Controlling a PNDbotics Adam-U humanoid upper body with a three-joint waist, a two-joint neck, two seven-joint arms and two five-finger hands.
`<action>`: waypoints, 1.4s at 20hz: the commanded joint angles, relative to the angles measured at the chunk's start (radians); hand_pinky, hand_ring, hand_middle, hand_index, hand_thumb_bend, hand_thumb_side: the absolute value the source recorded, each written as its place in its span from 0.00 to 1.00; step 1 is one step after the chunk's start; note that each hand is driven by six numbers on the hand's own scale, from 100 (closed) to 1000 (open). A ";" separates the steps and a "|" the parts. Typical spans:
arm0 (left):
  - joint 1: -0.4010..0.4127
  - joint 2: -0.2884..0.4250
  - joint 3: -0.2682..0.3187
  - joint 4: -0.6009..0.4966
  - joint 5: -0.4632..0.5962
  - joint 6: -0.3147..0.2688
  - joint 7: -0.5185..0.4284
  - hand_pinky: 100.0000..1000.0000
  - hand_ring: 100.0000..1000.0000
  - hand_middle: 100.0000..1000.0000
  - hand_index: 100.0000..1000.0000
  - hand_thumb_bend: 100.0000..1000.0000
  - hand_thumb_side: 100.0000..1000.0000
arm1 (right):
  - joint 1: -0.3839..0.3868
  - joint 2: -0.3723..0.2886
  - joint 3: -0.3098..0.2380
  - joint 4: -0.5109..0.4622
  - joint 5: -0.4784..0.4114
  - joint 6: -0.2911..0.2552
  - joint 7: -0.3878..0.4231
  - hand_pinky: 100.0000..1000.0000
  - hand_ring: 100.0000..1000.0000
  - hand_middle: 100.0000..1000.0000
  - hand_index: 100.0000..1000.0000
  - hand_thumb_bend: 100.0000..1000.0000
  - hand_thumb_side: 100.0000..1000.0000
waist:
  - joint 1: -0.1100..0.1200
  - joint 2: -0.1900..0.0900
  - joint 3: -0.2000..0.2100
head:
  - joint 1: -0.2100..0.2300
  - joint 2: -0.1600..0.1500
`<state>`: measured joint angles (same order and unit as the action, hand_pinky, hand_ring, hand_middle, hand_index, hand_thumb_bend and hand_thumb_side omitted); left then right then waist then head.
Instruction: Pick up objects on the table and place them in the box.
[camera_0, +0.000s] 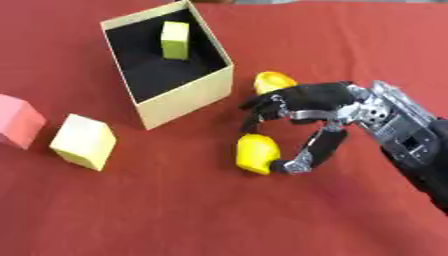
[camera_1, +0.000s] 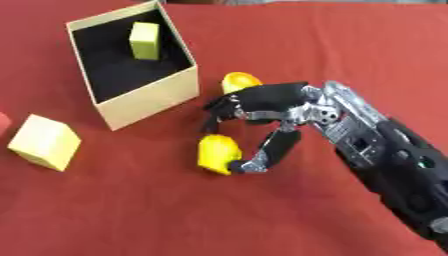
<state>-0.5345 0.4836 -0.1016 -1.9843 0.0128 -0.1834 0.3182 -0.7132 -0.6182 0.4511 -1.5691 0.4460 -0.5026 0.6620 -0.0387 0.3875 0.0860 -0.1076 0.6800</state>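
The right hand (camera_0: 319, 107) is seen curled over a yellow curved object (camera_0: 255, 153) on the red table (camera_0: 219, 215), its thumb touching the near end and its fingers (camera_0: 258, 110) bent above; whether the pinch is closed cannot be told. The object lies just beside the box (camera_0: 188, 95), where 1 yellow-green block (camera_0: 175, 40) already rests. The grasp step is judged underway; next, a lift and carry over the rim is called for

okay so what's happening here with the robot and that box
The robot's right hand is closing its fingers and thumb around a yellow rounded object on the red tablecloth, right of the open cardboard box. One yellow-green block already sits inside the box. A second yellow rounded piece, a pale yellow cube and a pink cube wait outside.
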 joint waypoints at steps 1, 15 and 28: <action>-0.010 0.013 0.000 -0.016 0.004 0.001 -0.003 0.60 0.64 0.66 0.79 0.03 0.71 | -0.013 -0.008 -0.001 0.009 0.026 -0.260 0.245 0.95 1.00 0.69 0.88 0.24 0.41 | 0.005 -0.018 0.001 | -0.002 -0.008; -0.011 0.010 -0.002 -0.016 0.008 0.001 -0.004 0.60 0.64 0.66 0.79 0.03 0.72 | -0.009 0.022 0.005 0.064 0.073 -0.286 0.244 0.94 1.00 0.57 0.84 0.20 0.40 | 0.009 -0.012 0.002 | -0.001 -0.014; -0.005 0.014 -0.002 -0.016 0.011 0.002 -0.006 0.60 0.64 0.66 0.79 0.02 0.72 | 0.000 -0.031 -0.020 -0.036 -0.066 -0.251 0.138 0.90 1.00 0.39 0.68 0.00 0.28 | 0.009 -0.015 -0.006 | 0.006 -0.016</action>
<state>-0.5339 0.4827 -0.1075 -1.9843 0.0176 -0.1802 0.3145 -0.7031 -0.6140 0.4476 -1.5721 0.4061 -0.5553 0.6094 -0.0331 0.3938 0.0801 -0.1045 0.6759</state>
